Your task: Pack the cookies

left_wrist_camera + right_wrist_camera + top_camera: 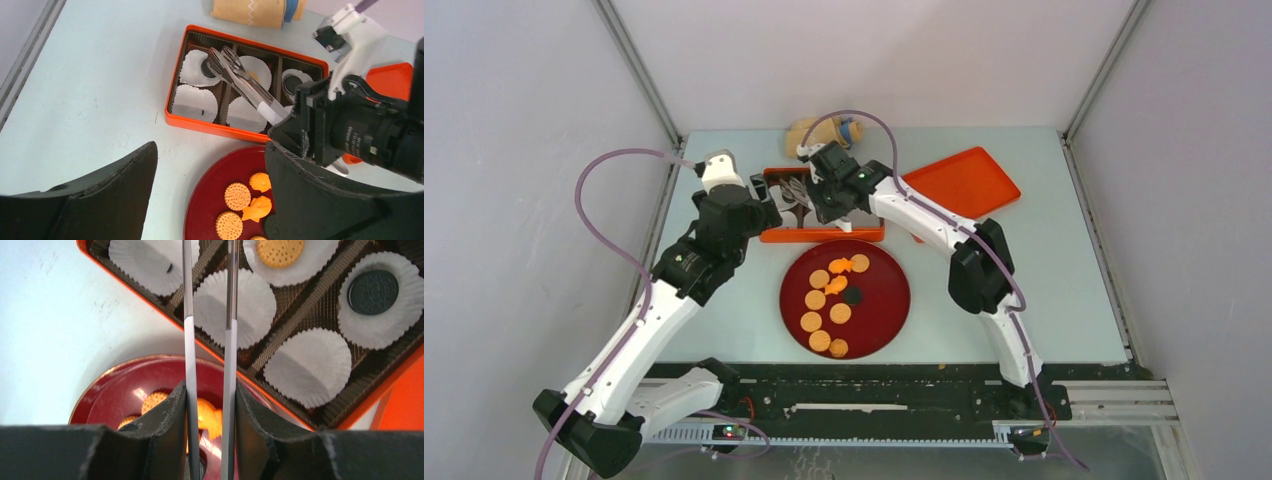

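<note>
Several orange-tan cookies (816, 299), one black cookie (853, 296) and orange star-like pieces (837, 284) lie on the dark red plate (894, 300). Behind it stands the orange box (824, 236) with white liners; a tan cookie (280, 251) and two black cookies (372, 291) sit in three of them. My right gripper (210, 387) is shut on metal tongs (245, 82), whose tips hang over a far-left liner holding a black cookie (205, 68). My left gripper (210, 147) is open and holds nothing, above the table by the plate's left rim.
The orange lid (964, 180) lies at the back right. A tan paper bag (819, 130) lies behind the box. Several empty white liners (235, 305) fill other compartments. Both arms crowd together near the box.
</note>
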